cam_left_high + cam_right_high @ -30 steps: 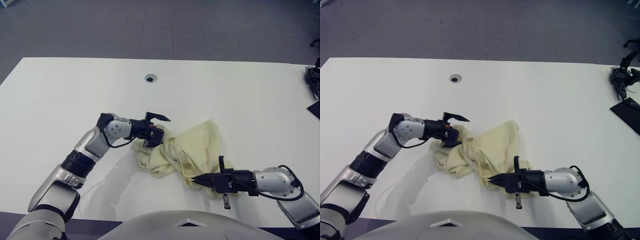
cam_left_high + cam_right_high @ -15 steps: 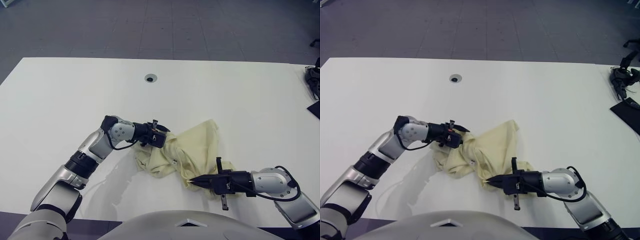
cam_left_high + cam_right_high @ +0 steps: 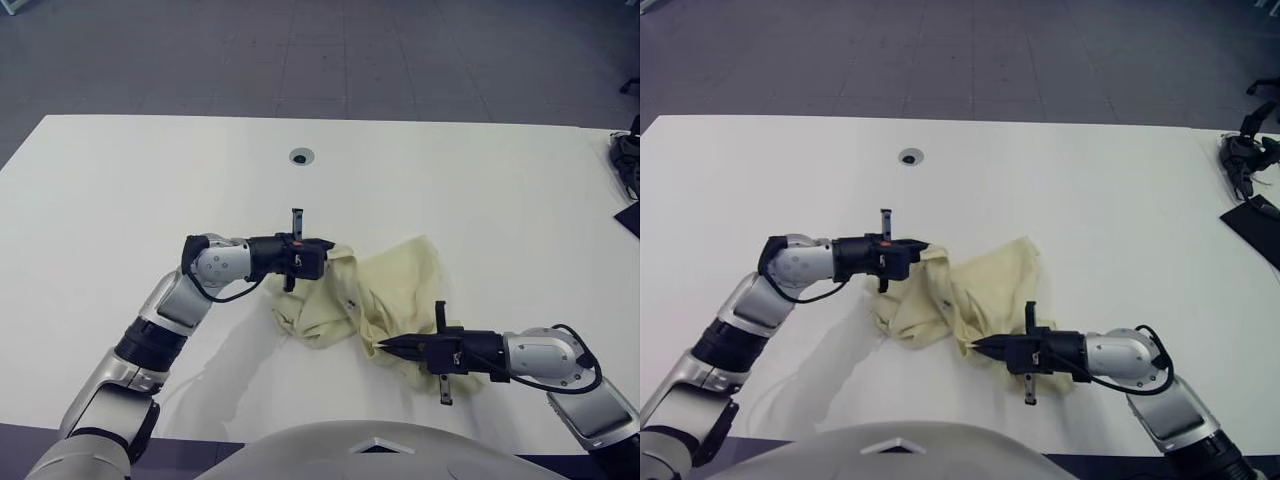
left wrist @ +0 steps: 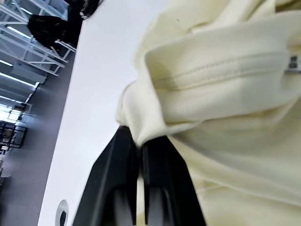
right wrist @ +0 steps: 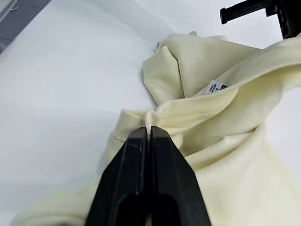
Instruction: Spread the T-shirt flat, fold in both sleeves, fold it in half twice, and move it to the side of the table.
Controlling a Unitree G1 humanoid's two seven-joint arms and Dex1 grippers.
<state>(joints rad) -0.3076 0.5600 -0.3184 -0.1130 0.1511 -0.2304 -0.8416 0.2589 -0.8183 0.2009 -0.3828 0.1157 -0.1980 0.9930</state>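
A pale yellow T-shirt (image 3: 385, 290) lies crumpled on the white table (image 3: 150, 190), right of centre and near the front. My left gripper (image 3: 328, 246) is shut on a fold at the shirt's far left edge; the cloth (image 4: 155, 117) is pinched between its black fingers (image 4: 160, 179). My right gripper (image 3: 384, 345) is shut on a fold at the shirt's near edge; its fingers (image 5: 146, 188) clamp a bunched hem (image 5: 150, 115). The shirt stretches in a twisted ridge between the two grippers.
A round cable hole (image 3: 301, 156) sits in the table behind the shirt. Black cables and a dark flat object (image 3: 1250, 215) lie at the table's far right edge. Bare table spreads to the left and behind the shirt.
My left gripper has shut on the shirt's far left edge, and its wrist has rolled. The right gripper has moved slightly away from me with its fold. The shirt is bunched tighter between them.
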